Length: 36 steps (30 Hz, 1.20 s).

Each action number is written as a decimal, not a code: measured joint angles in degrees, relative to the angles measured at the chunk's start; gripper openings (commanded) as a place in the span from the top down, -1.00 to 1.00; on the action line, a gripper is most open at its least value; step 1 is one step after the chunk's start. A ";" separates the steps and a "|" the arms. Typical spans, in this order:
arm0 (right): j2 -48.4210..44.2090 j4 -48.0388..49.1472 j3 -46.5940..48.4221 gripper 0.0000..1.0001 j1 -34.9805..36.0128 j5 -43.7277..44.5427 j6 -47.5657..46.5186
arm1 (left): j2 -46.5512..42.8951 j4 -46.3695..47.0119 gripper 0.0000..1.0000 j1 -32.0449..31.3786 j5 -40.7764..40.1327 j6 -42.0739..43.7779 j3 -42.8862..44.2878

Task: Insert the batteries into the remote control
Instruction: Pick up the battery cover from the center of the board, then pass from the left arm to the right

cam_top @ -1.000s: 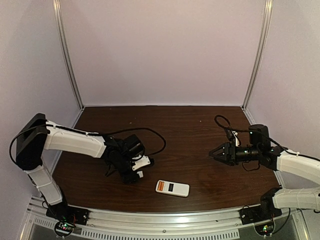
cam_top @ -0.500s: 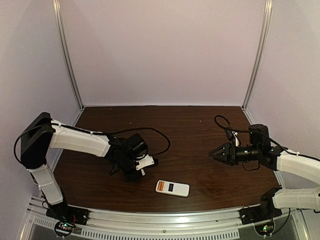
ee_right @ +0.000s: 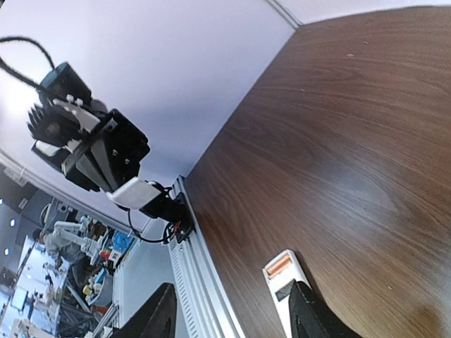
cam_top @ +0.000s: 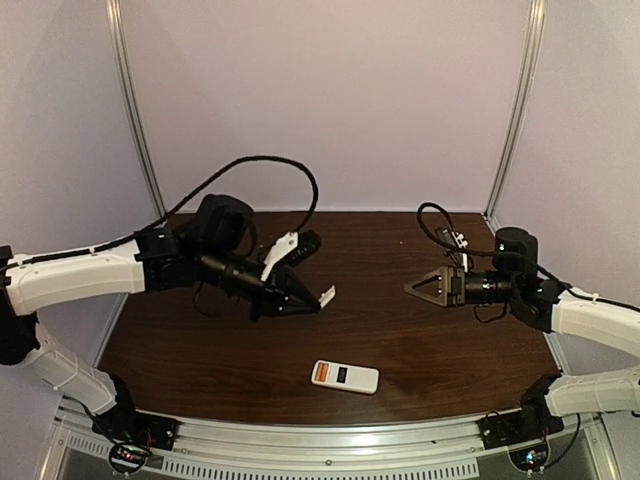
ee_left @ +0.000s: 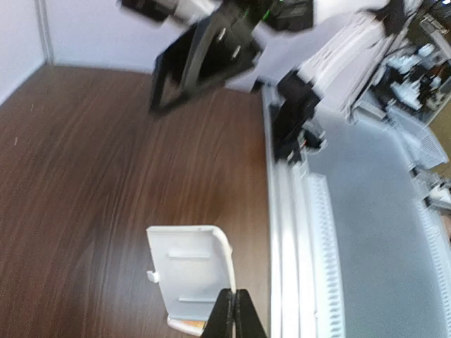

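Note:
The remote control [cam_top: 345, 376] lies back-up on the table near the front edge, white with a dark slot. Orange batteries [cam_top: 321, 373] sit in its open left end; they also show in the right wrist view [ee_right: 280, 265]. My left gripper [cam_top: 312, 299] is raised above the table and shut on the edge of a small white cover piece [cam_top: 327, 296], which shows large in the left wrist view [ee_left: 192, 271]. My right gripper [cam_top: 420, 286] is open and empty, in the air to the right of and behind the remote [ee_right: 290, 285].
The aluminium rail [cam_top: 330, 448] runs along the table's front edge. Purple walls close the back and sides. A black cable [cam_top: 270, 165] loops above the left arm. The left gripper with the cover [ee_right: 134, 191] shows in the right wrist view.
My left arm has lifted off the table and swung up and right with the white cover in its jaws. My right gripper has shifted slightly up and left. The remote has not moved.

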 measured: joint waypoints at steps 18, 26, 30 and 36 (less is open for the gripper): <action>3.50 11.80 21.00 0.00 21.24 -4.70 -5.97 | -5.64 36.06 1.00 -0.90 27.65 -24.00 1.99; 9.46 11.32 26.88 0.06 27.87 -4.72 -8.79 | -5.07 39.63 1.00 -2.19 29.70 -26.80 1.95; 11.34 11.32 28.55 0.19 29.22 -4.72 -9.60 | -4.37 40.74 1.00 -2.29 30.29 -27.87 1.92; 14.10 10.10 31.58 0.59 31.58 -4.70 -11.45 | -3.30 44.50 1.00 -2.40 31.80 -31.23 1.29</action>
